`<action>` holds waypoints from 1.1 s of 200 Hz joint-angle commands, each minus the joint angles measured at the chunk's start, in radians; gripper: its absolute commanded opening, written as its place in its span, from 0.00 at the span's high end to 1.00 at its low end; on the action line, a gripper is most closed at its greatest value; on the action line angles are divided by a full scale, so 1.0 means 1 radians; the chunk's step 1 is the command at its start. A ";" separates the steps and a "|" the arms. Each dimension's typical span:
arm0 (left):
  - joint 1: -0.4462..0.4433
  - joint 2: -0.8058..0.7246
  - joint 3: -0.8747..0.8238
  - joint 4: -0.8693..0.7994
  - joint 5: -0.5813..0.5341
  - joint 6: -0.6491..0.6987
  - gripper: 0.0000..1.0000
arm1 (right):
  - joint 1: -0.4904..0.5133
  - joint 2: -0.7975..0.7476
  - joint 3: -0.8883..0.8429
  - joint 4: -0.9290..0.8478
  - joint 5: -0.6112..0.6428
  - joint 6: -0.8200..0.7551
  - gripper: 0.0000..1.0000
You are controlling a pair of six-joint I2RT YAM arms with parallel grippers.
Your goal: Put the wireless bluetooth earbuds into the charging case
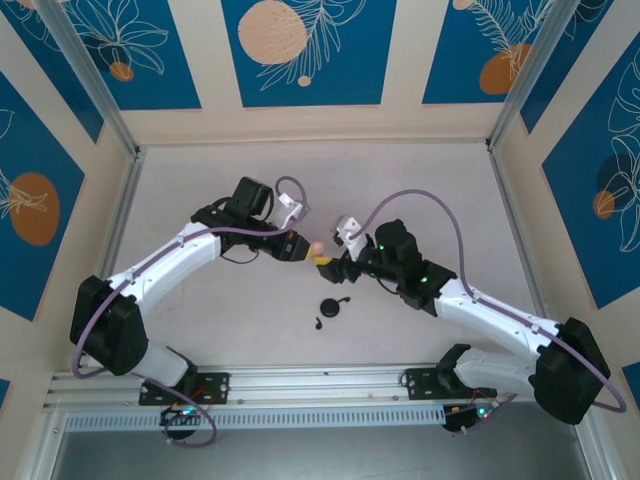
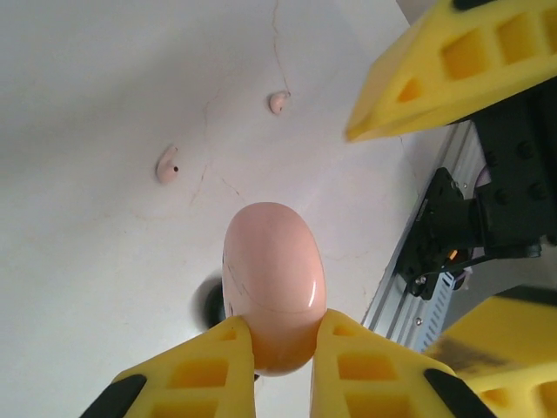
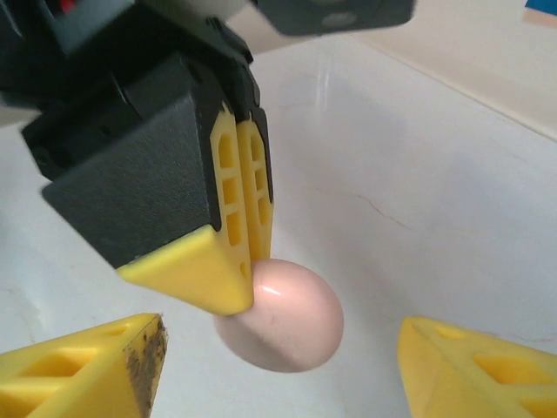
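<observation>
Over the desk (image 2: 87, 87), left end effector (image 2: 283, 335) clamps the pink case (image 2: 274, 252); right end effector (image 3: 280, 326) gapes. Your bump could dislodge it.

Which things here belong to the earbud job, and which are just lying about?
Job: pink case, held by left gripper; pink bud; second pink bud; black case; black bud.
Not the job: rail; wall panels.
</observation>
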 commanded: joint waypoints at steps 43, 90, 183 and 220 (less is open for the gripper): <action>0.016 -0.099 -0.130 0.224 0.135 0.220 0.85 | -0.187 -0.097 -0.059 0.025 -0.429 0.016 0.32; 0.015 -0.225 -0.292 0.429 0.157 0.333 0.85 | -0.353 -0.097 -0.012 -0.086 -0.660 -0.048 0.31; 0.015 -0.233 -0.347 0.472 0.245 0.468 0.85 | -0.428 -0.008 0.157 -0.404 -0.842 -0.397 0.40; 0.014 -0.258 -0.387 0.532 0.252 0.500 0.87 | -0.425 0.064 0.235 -0.486 -0.877 -0.486 0.44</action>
